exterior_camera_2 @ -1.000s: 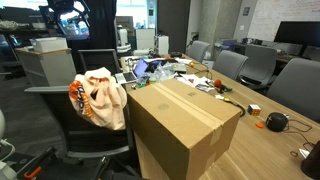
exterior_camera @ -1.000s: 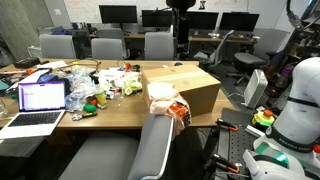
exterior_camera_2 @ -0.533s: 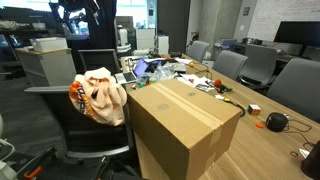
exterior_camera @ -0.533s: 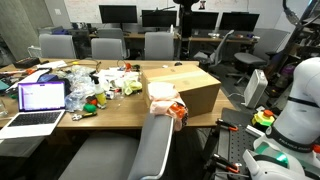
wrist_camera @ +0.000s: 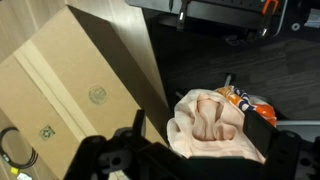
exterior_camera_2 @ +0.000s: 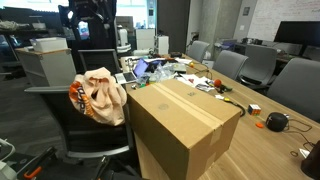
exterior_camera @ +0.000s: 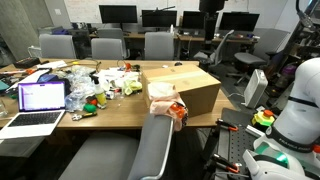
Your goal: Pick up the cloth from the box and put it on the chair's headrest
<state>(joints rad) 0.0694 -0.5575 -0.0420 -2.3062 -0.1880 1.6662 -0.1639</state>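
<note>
Desk (exterior_camera: 110, 115) holds laptop (exterior_camera: 40, 97) in an exterior view; wrist shows cloth (wrist_camera: 215, 125)

In an exterior view the camera stands back behind the chair (exterior_camera: 150, 150) and looks across the table (exterior_camera: 100, 118) toward the far row of monitors (exterior_camera: 118, 14), with the box (exterior_camera: 183, 85) and cloth (exterior_camera: 165, 100) at middle distance. In an exterior view set close by a corner of the box (exterior_camera_2: 185, 125), the camera faces along the table, the chair (exterior_camera_2: 85, 140) at its left. The wrist view looks steeply down from above, and all three views share the box (wrist_camera: 70, 85) and the cloth (wrist_camera: 210, 125).
</note>
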